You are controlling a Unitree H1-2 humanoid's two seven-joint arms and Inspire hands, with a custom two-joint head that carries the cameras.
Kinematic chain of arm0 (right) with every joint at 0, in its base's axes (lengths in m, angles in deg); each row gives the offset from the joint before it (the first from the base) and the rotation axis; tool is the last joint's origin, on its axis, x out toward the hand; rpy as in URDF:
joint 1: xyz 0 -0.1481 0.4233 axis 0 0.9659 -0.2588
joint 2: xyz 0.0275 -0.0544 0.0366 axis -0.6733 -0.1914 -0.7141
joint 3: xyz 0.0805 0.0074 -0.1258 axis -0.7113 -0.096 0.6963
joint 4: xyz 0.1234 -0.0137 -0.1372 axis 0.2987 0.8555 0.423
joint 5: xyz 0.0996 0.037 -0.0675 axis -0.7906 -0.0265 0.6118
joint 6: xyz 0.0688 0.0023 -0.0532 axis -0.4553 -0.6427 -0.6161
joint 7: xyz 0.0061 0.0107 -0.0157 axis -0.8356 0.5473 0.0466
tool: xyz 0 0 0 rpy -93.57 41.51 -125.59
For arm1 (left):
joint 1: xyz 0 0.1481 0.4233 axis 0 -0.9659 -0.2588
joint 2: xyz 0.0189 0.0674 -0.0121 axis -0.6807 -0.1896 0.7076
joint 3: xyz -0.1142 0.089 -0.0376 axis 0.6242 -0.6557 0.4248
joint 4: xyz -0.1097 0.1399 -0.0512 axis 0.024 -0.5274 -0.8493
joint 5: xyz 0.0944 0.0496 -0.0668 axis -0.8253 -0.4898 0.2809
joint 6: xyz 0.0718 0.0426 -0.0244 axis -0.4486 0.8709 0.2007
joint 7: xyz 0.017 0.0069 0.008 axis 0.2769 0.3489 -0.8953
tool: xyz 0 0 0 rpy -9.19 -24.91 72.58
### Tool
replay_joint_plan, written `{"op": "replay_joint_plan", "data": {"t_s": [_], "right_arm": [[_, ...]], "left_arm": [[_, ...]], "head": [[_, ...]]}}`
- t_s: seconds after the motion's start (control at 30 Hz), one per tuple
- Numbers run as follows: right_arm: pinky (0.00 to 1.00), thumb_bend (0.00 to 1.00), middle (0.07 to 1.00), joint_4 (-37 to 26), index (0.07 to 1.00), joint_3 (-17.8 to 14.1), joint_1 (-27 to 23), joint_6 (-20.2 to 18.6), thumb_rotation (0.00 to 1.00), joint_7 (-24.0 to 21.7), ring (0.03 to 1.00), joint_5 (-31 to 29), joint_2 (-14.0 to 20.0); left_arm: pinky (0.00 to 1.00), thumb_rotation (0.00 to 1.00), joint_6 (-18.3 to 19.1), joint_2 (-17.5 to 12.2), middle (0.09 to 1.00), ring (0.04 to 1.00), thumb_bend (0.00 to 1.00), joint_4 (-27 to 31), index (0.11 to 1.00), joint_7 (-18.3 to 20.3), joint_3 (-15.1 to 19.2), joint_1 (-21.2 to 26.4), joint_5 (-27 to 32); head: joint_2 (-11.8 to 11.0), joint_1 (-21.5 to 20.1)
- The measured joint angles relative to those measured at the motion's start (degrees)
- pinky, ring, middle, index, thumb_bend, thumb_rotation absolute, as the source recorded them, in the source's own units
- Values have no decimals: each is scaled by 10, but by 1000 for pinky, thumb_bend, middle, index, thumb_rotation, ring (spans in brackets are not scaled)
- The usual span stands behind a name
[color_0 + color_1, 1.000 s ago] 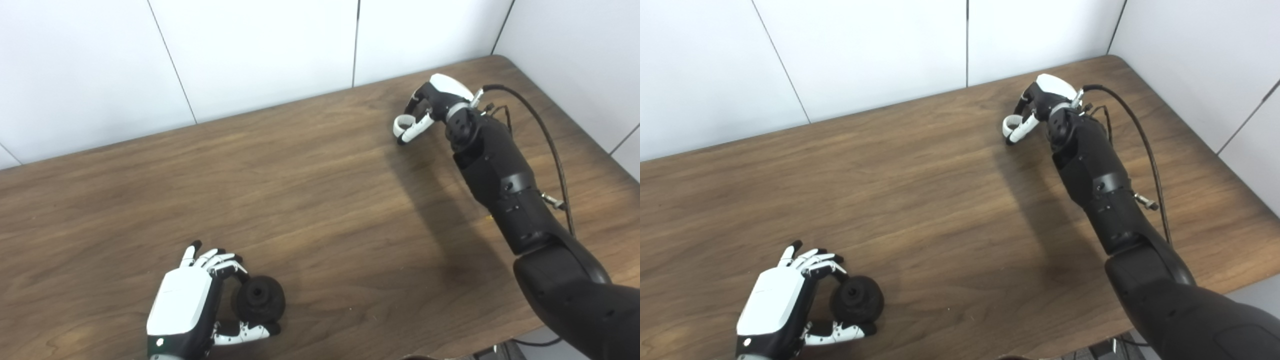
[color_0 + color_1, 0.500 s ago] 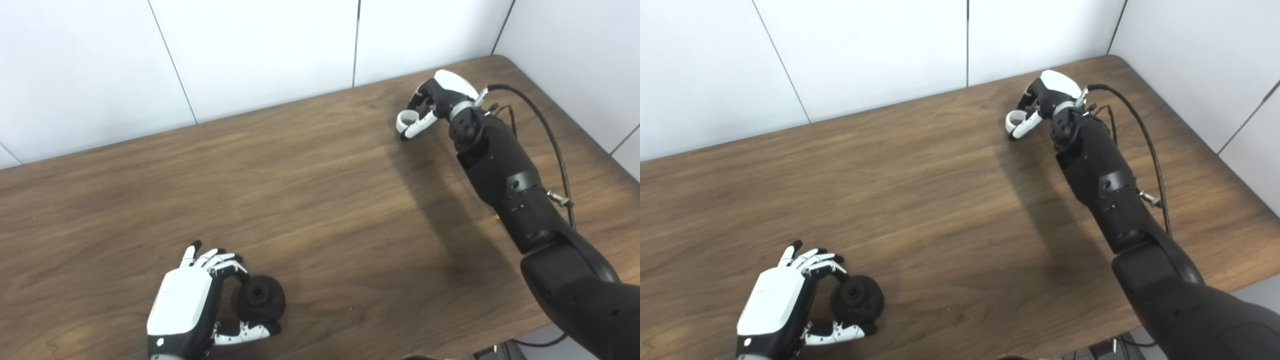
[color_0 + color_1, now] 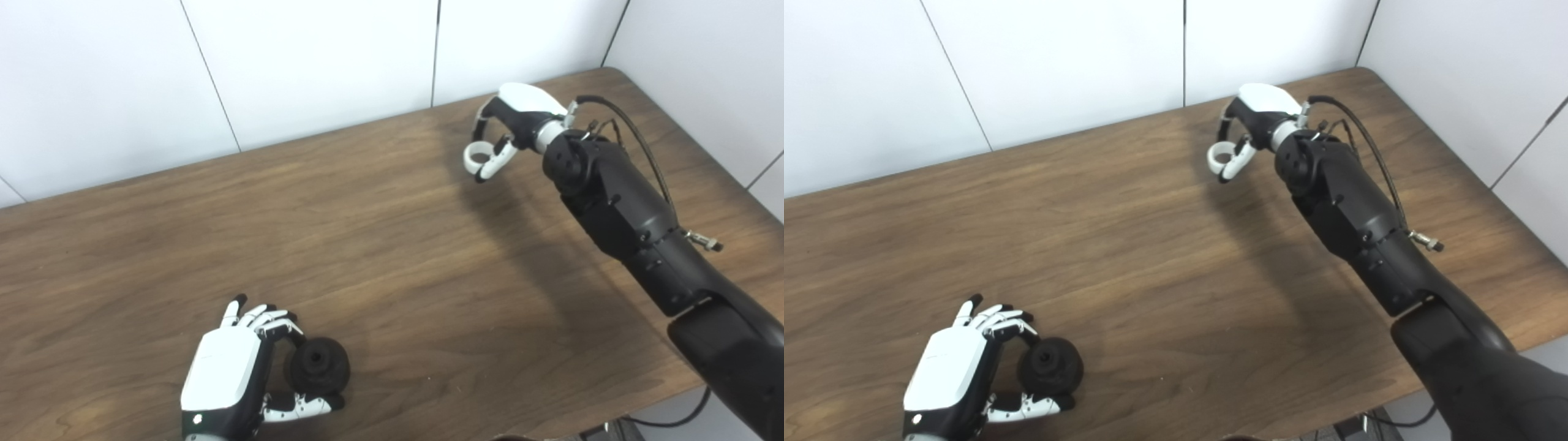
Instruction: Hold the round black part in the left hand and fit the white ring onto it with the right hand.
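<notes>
- At the near left of the table [image 3: 392,245] we see our left hand [image 3: 223,373]. It rests low on the wood, white back facing up.
- Its fingers [image 3: 269,318] curl over the top of the black part [image 3: 318,365], and its thumb [image 3: 300,406] hooks under it. So this hand is closed around the black part and holds it.
- The black part is round, with a small hole in the middle. It faces up and sits close to the near edge of the table.
- The wide middle of the table is brown wood with dark grain.
- Far over at the back right we see our right hand [image 3: 511,125], well apart from the left one. It is up off the table, and a dark shadow lies on the wood below it.
- This hand pinches the white ring [image 3: 478,153] between a curled finger and the thumb. The ring hangs at the left tip of the hand, and we can see through its hole.
- A black cable [image 3: 637,144] loops along the right arm [image 3: 625,208].
- White walls stand behind the table.
</notes>
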Motion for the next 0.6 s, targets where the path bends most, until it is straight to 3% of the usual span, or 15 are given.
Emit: {"op": "replay_joint_plan", "data": {"t_s": [0.3, 0.6], "right_arm": [[921, 524, 818, -140, 484, 42, -1, -7, 135, -106, 919, 1, -4], [907, 525, 815, -245, 484, 56, 1, -8, 137, -193, 907, -3, -10]], "left_arm": [[1000, 54, 12, 18, 764, 864, 524, 0, 483, 0, -11, -3, -22], [1000, 57, 47, 41, 776, 881, 525, 11, 484, 18, -31, -4, -67]], "head": [[6, 50], [24, 117]]}}
